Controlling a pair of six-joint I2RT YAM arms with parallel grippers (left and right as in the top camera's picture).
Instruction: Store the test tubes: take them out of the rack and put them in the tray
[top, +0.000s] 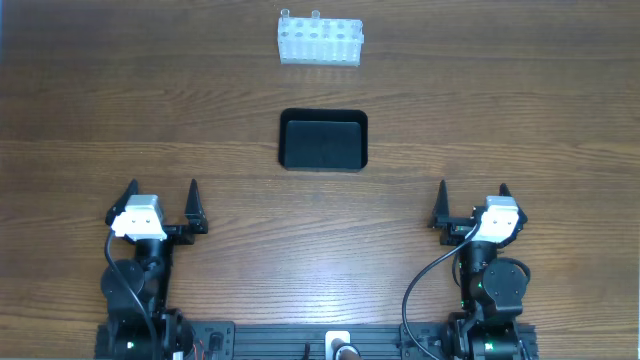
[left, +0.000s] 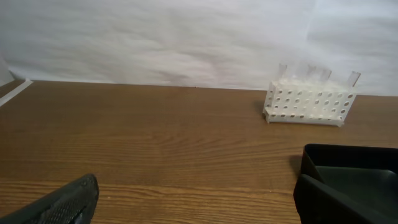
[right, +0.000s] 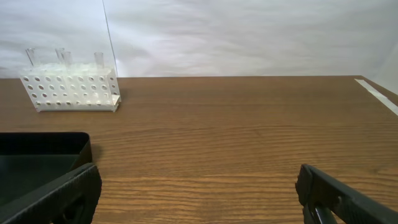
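A white test tube rack (top: 319, 42) stands at the far middle of the wooden table, with clear tubes (top: 315, 16) sticking out of its top. The rack (left: 311, 101) shows in the left wrist view and the rack (right: 69, 89) in the right wrist view too. A black tray (top: 323, 140) lies nearer, in front of the rack, with nothing in it; its rim (left: 348, 154) and rim (right: 43, 142) show at the wrist views' sides. My left gripper (top: 162, 200) sits open near the table's front left. My right gripper (top: 472, 203) sits open at the front right. Both hold nothing.
The brown wooden table (top: 500, 110) stretches wide on both sides of the tray. A white wall (left: 155, 37) backs the table's far edge.
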